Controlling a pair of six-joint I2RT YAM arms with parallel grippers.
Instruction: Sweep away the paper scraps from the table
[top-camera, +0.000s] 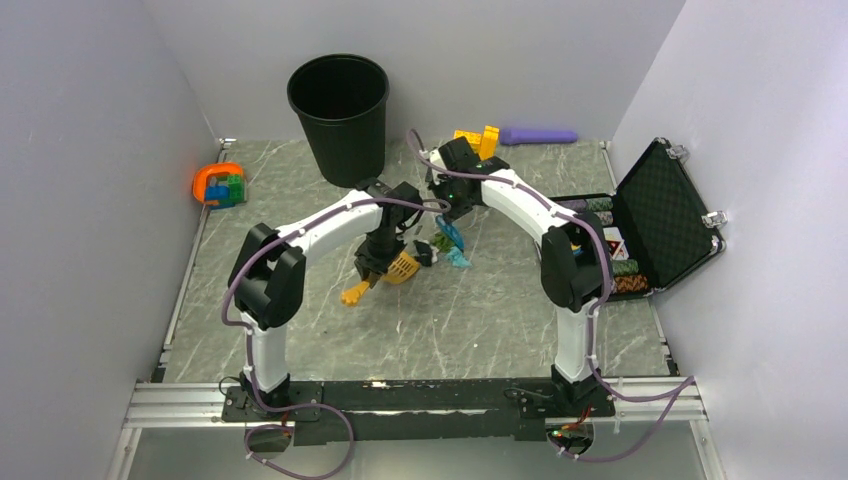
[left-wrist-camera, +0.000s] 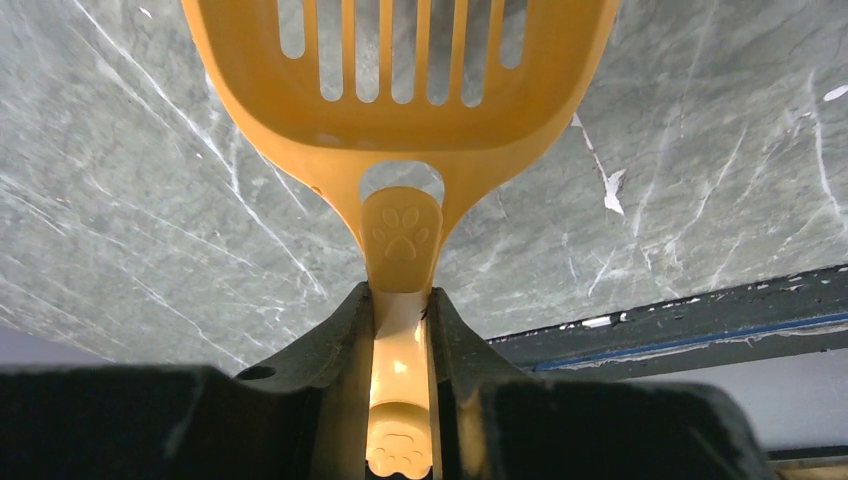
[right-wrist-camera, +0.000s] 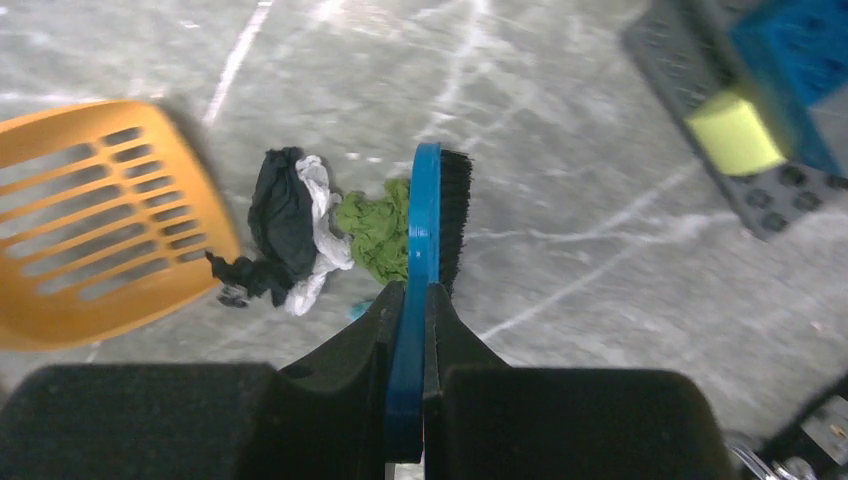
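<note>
You were at the gathering step. Your right gripper (right-wrist-camera: 408, 300) was clamped on the blue brush (right-wrist-camera: 425, 215) and your left gripper (left-wrist-camera: 400, 300) was closed on the handle of the orange slotted scoop (left-wrist-camera: 400, 90). The paper scraps (right-wrist-camera: 300, 230), navy, white and green wads, lay on the table (right-wrist-camera: 560, 120) between the two, with the green one just beside the brush. Next, I judge, you needed the scoop's lip flat on the table and a short brush stroke toward it.

Both arms reach forward, elbows bent, wrists converging; left tool (left-wrist-camera: 400, 300), right tool (right-wrist-camera: 408, 300) each clamped.
</note>
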